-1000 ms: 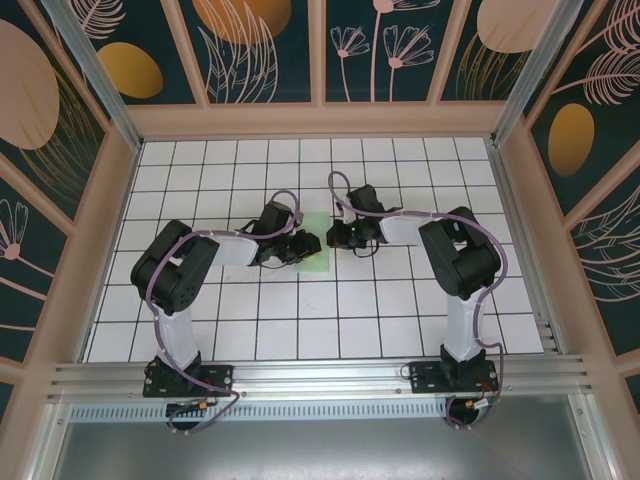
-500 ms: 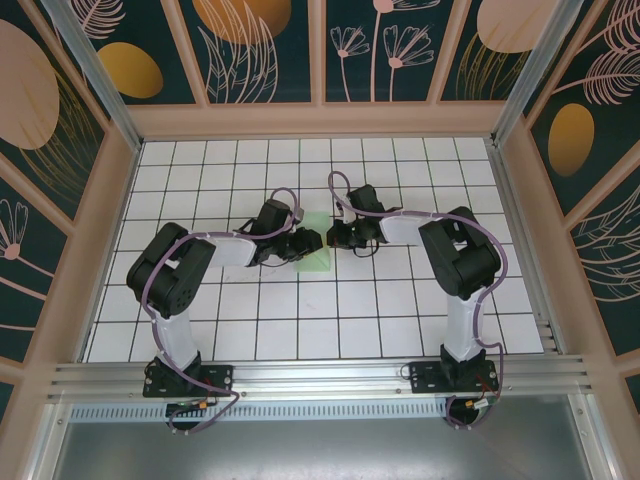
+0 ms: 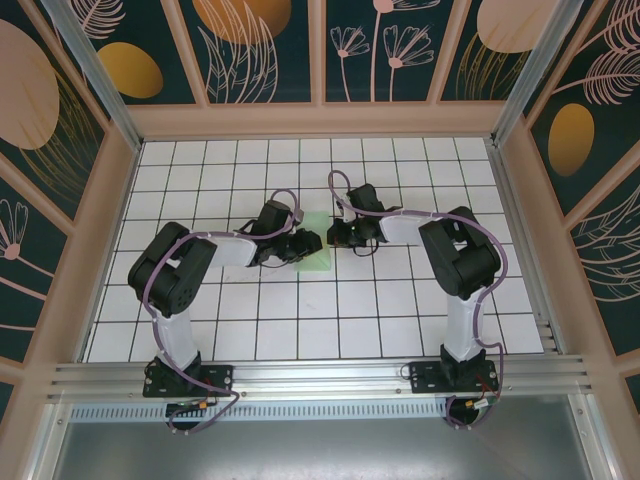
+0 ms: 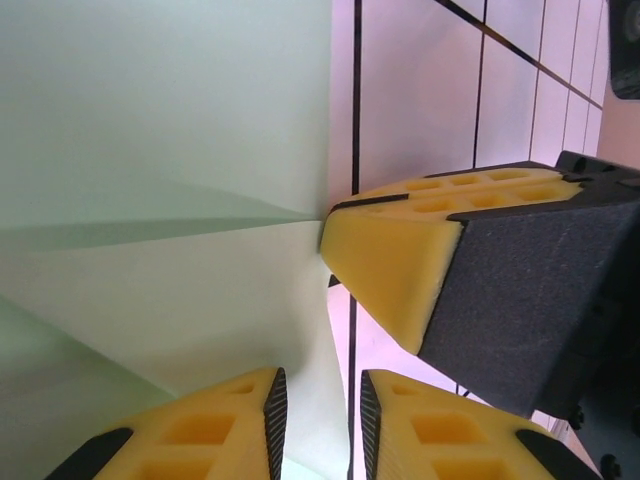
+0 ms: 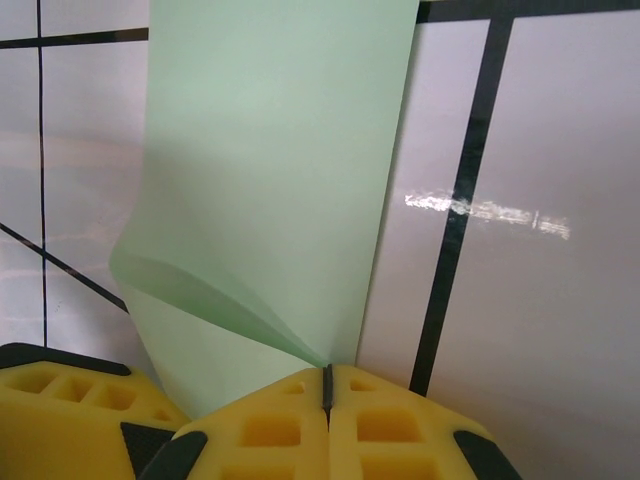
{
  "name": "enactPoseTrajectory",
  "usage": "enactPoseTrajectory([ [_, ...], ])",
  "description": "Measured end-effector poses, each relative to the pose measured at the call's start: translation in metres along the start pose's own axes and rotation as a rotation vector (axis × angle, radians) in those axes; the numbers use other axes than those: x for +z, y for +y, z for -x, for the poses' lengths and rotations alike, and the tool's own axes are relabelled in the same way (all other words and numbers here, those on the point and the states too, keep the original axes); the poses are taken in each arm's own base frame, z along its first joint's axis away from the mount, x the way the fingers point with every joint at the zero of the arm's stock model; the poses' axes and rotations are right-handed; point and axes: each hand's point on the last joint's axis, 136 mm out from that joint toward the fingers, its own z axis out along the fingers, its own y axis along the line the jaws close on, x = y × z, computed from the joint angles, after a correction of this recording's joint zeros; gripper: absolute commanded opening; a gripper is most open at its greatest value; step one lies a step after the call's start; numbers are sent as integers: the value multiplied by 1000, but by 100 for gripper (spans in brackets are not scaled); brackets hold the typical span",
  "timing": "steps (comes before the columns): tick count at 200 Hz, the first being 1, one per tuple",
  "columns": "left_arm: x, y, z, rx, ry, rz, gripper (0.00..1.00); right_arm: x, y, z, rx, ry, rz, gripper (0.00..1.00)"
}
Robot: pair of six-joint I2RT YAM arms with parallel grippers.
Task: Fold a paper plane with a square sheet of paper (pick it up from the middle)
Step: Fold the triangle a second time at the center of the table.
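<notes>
L gripper (image 4: 322,385) is over the sheet's (image 3: 318,260) left part. Its jaws are slightly parted, w/ a narrow gap btwn the yellow pads (image 4: 215,425). The sheet's edge runs into that gap, but no pinch is visible. The sheet lies on the table (image 3: 400,310), btwn both grippers. R gripper (image 5: 326,378) is at the sheet's right edge, jaws clenched on that edge, w/ ridges fanning out from the pinch.

Step, as I judge it: setting up a fold, R anchoring and L about to take the edge.
- L: close only once the edge sits squarely btwn the pads.
- Both: move slow & low so thin paper doesn't buckle or tear at the pinch.
- R: hold firm, and line edges up before pressing any crease.

Materials:
- Pads: yellow foam wedges w/ square recesses, in black shells.
- Sheet: thin, matte, pale mint, plain, bowed up in soft ridges near R's pinch.
- Table: glossy white tiles, black grid lines, w/ a glare streak right of the sheet.
</notes>
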Motion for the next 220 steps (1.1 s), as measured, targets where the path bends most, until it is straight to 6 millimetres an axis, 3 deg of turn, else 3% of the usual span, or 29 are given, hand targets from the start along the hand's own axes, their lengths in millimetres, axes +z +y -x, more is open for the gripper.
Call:
enactPoseTrajectory([
  [110, 3, 10, -1, -16, 1, 36, 28, 4, 1, 3, 0, 7, -1, 4],
  [173, 3, 13, -1, -21, -4, 48, 27, 3, 2, 4, 1, 3, -8, 18],
  [220, 4, 16, 0, -42, -15, 69, 25, -29, 17, 13, -1, -74, 6, 17],
])
